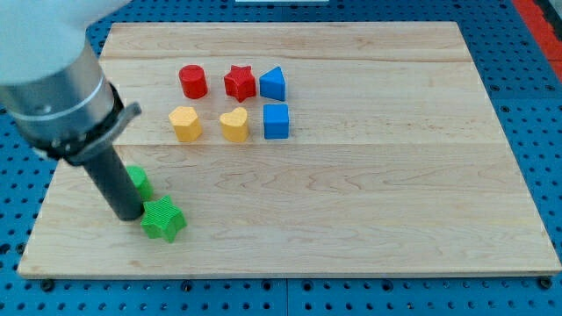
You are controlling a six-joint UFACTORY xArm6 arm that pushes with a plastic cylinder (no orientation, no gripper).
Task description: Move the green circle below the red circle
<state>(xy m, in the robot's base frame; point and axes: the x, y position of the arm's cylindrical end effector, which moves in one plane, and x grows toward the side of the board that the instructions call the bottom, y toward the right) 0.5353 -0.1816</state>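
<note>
The red circle (193, 82) stands near the view's top, left of centre, on the wooden board (369, 202). The green circle (139, 181) sits at the view's lower left, mostly hidden behind my rod. My tip (128, 214) rests on the board just below and left of the green circle, touching or nearly touching it. A green star (163, 219) lies right next to my tip, on its right and slightly lower.
A red star (239, 82) and a blue triangle (273, 84) stand right of the red circle. Below them are a yellow hexagon (185, 124), a yellow heart (234, 125) and a blue cube (276, 121). The board's left edge is close to my tip.
</note>
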